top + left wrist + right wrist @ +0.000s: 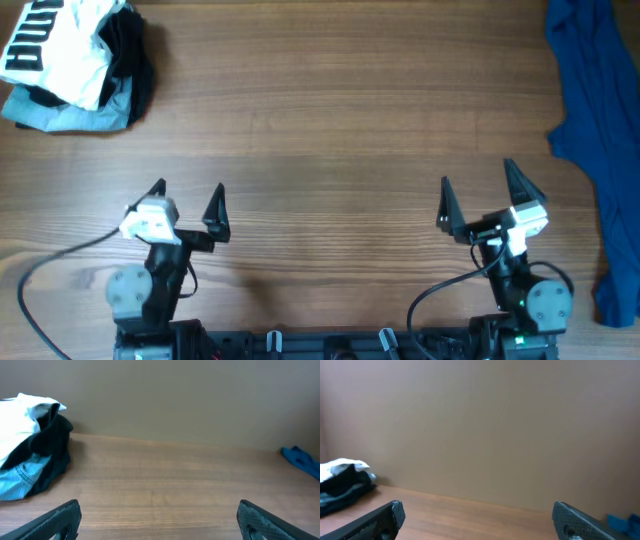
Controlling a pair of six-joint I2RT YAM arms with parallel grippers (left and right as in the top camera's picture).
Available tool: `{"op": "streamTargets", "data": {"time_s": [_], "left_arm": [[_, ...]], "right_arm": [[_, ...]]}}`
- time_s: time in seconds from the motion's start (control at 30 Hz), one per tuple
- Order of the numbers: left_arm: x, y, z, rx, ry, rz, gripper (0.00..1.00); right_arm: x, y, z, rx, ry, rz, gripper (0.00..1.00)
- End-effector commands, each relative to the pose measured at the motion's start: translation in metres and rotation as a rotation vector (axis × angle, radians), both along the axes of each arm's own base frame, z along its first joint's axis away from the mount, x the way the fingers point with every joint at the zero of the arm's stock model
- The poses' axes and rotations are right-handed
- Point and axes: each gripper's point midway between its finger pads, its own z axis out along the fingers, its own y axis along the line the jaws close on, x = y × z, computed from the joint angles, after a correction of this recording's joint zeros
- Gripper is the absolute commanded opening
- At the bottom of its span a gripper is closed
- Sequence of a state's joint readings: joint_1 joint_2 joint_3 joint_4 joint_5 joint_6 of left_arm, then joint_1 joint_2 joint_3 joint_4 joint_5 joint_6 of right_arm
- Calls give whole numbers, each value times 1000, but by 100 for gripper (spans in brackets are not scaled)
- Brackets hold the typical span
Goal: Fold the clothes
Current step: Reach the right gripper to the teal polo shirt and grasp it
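The deep-blue garment (600,120) lies crumpled along the table's right edge, from the far corner down toward the front. A bit of it shows at the right of the left wrist view (302,461) and at the lower right of the right wrist view (622,522). My left gripper (188,197) is open and empty near the front left. My right gripper (480,186) is open and empty near the front right, to the left of the blue garment and apart from it.
A pile of other clothes sits at the far left corner: a white garment with black lettering (60,45), a black one (135,60) and a pale grey-blue one (60,112). The pile also shows in the left wrist view (30,455). A wall stands behind the table.
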State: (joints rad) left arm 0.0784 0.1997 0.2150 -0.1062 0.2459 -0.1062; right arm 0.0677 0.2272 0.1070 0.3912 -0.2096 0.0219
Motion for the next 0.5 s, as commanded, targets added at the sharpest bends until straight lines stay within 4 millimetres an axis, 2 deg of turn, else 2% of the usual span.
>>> {"op": "streamTargets", "data": {"time_s": [0.0,0.13,0.23,0.33,0.47], "left_arm": [[10,-2,29,13,45,-20,100],[25,-1,44,-6,264,-22,100],[33,-1,50,-16,386,-23,100],[42,0,51,-32,559,-24,100],[55,1,40,-47,729,-25,100]], "right_arm": [[8,13,32,-8,2,71,100],[39,29,66,-34,94,153,100],[64,38,73,-40,216,199,100],[98,43,67,-39,421,216,100],[131,45,38,-89,693,222,100]]}}
